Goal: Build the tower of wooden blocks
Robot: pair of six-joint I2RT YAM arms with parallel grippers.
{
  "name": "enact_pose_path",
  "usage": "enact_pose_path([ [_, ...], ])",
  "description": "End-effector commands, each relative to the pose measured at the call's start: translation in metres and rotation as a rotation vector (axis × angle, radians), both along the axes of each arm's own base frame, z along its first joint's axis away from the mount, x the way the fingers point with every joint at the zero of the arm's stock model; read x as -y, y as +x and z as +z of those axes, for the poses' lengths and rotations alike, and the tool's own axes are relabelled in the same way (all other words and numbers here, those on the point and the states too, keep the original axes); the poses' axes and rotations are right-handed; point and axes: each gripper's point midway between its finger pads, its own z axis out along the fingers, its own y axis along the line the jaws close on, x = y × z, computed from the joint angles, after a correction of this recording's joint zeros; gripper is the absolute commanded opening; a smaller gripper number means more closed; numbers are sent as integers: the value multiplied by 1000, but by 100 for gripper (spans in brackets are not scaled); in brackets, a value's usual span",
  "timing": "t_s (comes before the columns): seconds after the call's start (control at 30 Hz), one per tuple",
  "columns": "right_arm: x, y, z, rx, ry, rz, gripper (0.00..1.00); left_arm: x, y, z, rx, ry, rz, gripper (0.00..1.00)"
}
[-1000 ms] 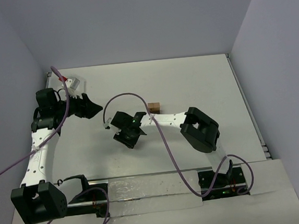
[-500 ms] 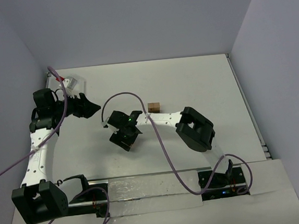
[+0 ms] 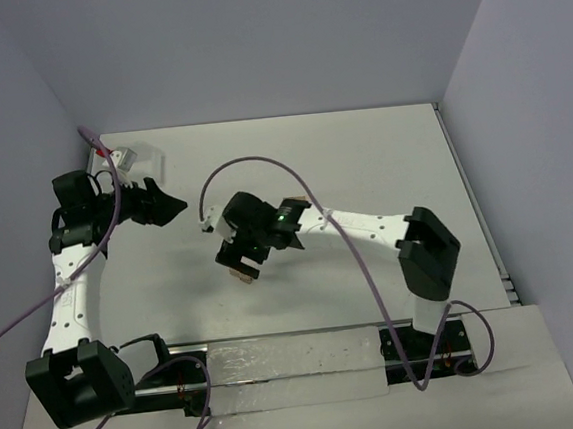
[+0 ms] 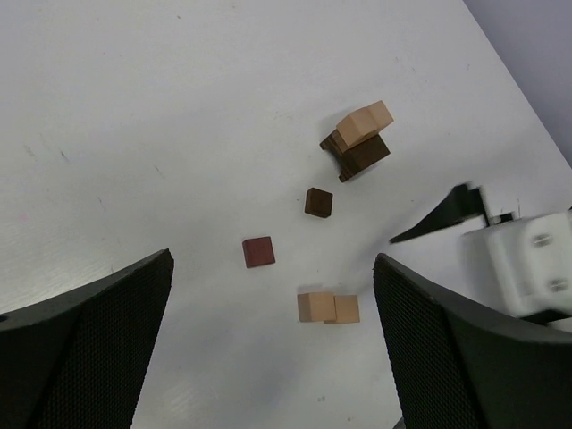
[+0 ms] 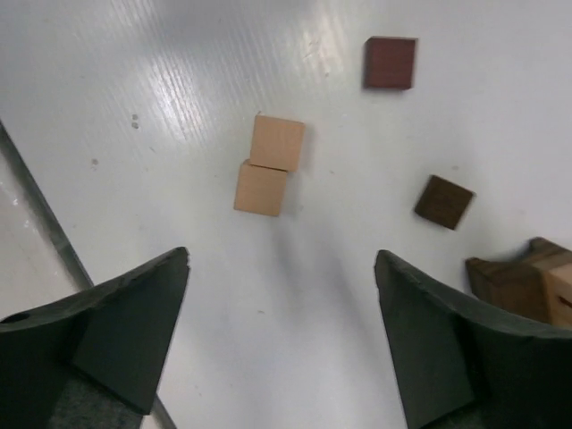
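The tower (image 4: 357, 141) is a small stack of tan cubes on dark brown cubes; it also shows at the right edge of the right wrist view (image 5: 527, 286). Loose wood blocks lie near it: a dark brown cube (image 4: 318, 201), a reddish-brown cube (image 4: 258, 252) and two tan cubes (image 4: 328, 307) touching side by side. The right wrist view shows the same tan pair (image 5: 268, 165), reddish cube (image 5: 390, 62) and dark cube (image 5: 443, 201). My right gripper (image 5: 281, 259) hangs open just short of the tan pair, holding nothing. My left gripper (image 4: 273, 261) is open and empty, well to the left (image 3: 175, 206). In the top view the right arm (image 3: 287, 217) covers the tower.
A clear plastic container (image 3: 126, 158) sits at the back left corner behind the left arm. Purple cables (image 3: 252, 162) loop over both arms. Walls close the table on three sides, and a metal rail (image 3: 279, 361) runs along the near edge.
My right gripper went from shut to open. Its forearm stretched out and now covers the tower from above. The left gripper opened wider and drew slightly left.
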Motion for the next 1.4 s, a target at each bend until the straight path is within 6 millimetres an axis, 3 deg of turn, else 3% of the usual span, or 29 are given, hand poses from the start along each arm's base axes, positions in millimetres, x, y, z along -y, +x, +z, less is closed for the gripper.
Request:
enact_pose_path([
  [0.0,29,28,39,96,98,-10,98,2,-12,-2,10,5,5,99],
  [0.13,74,66,68,125,204,-215,100,25,-37,-31,-6,121,-47,99],
  [0.2,96,83,79,144,241,-299,100,24,-38,-43,-31,172,-24,99],
  [0.23,106,86,83,133,268,-333,100,33,-44,-59,-68,229,-46,99],
  [0.33,144,101,88,120,299,-445,100,56,-50,-75,-91,350,-114,99],
  [0.47,166,96,83,137,287,-470,100,69,-56,-90,-50,458,-169,99],
  [0.6,168,76,74,136,310,-412,100,69,-52,-92,-34,475,-160,99],
  [0.73,169,76,70,121,294,-417,100,79,-50,-91,-67,431,-151,99],
  [0.8,168,78,70,114,295,-433,100,98,-64,-105,-101,483,-210,99],
  [0.93,167,79,66,93,287,-454,100,109,-78,-125,-142,599,-258,99],
  [1.0,168,79,63,85,280,-469,100,111,-84,-141,-217,642,-293,98],
  [1.07,172,77,63,92,282,-480,100,114,-87,-153,-297,660,-311,90],
  [1.23,178,73,61,104,269,-486,100,112,-100,-178,-443,677,-306,88],
  [1.37,176,73,56,94,272,-484,100,110,-96,-179,-436,697,-277,91],
])
